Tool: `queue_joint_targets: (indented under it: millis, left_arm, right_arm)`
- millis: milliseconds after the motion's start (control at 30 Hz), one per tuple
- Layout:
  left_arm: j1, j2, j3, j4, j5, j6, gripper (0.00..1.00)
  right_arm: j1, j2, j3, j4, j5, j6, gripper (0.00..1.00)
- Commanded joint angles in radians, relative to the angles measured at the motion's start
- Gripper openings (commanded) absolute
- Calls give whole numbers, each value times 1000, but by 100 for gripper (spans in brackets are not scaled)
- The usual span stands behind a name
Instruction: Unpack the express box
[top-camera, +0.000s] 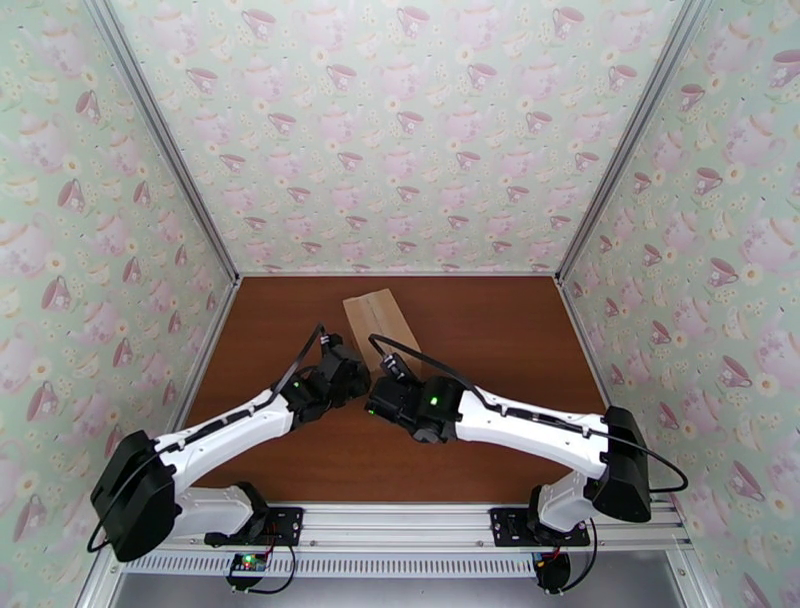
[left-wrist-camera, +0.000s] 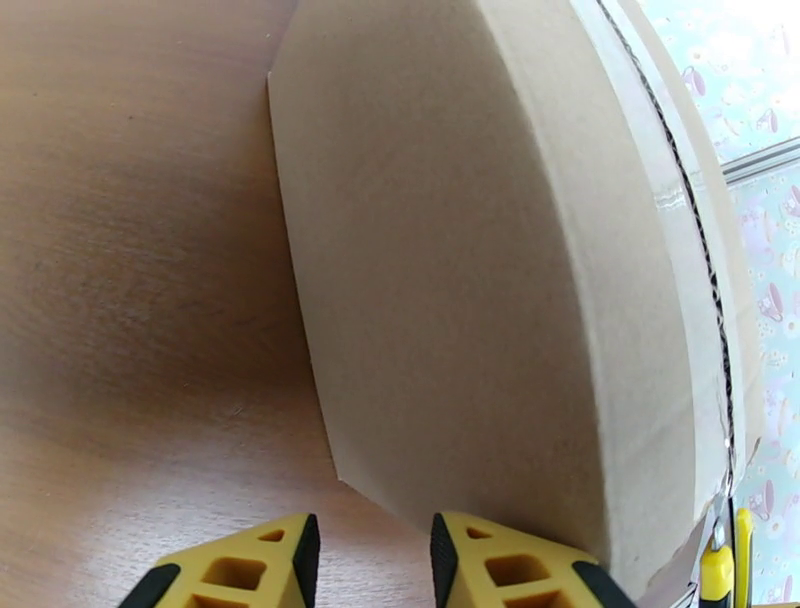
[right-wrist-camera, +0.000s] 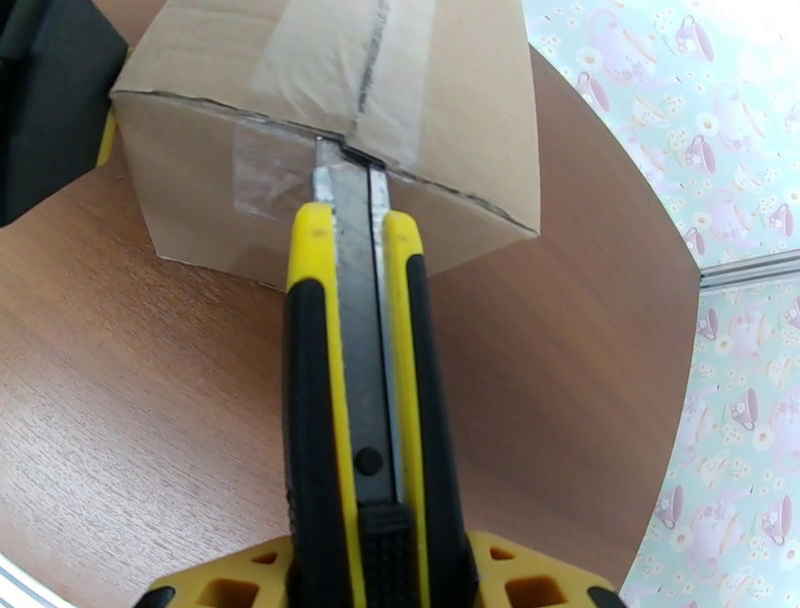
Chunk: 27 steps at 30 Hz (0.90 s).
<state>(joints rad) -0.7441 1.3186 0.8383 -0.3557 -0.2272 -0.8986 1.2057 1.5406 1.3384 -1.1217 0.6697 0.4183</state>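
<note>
Where the right gripper (right-wrist-camera: 380, 580) clamps its fingers on the handle of a yellow-and-black utility knife (right-wrist-camera: 365, 380), the express box (right-wrist-camera: 200, 190) lies straight ahead of them, touched by the blade tip (right-wrist-camera: 345, 165).

Item: express box. Plain brown cardboard carton with its flaps shut. A clear tape seam (right-wrist-camera: 375, 50) runs down the middle of the top and folds over the end wall facing the fingers. The corners are square and no dents show.

Position: resting on the brown surface (top-camera: 480, 330), beyond both sets of fingers. Its long axis runs away from them, following the seam. The knife lies close to that line, its blade meeting the top edge where the tape turns over.

Left gripper (left-wrist-camera: 370, 545): fingers narrowly apart with nothing between them, low over the surface. The carton's long side wall (left-wrist-camera: 450, 280) stands just ahead and to their right. Whether the right-hand finger presses that wall cannot be told.

Nearer arm: the right, by way of the blade. The left sits beside the carton, placed as a brace.

Step, judged: the slit along the seam, driven away from the fingers down the long axis. If the carton slides, the blade will push it rather than cut.
</note>
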Motion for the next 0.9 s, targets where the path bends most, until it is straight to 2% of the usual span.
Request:
queue_joint_targets:
  millis: [0, 467, 867]
  left_arm:
    - [-12, 21, 35, 42, -18, 10, 37]
    - [-59, 95, 89, 97, -13, 0, 37]
    - [-64, 67, 69, 91, -28, -8, 37]
  right_arm:
    - [17, 17, 36, 5, 14, 0, 0]
    - [28, 13, 44, 47, -24, 2, 0]
    - [24, -18, 14, 54, -56, 6, 0]
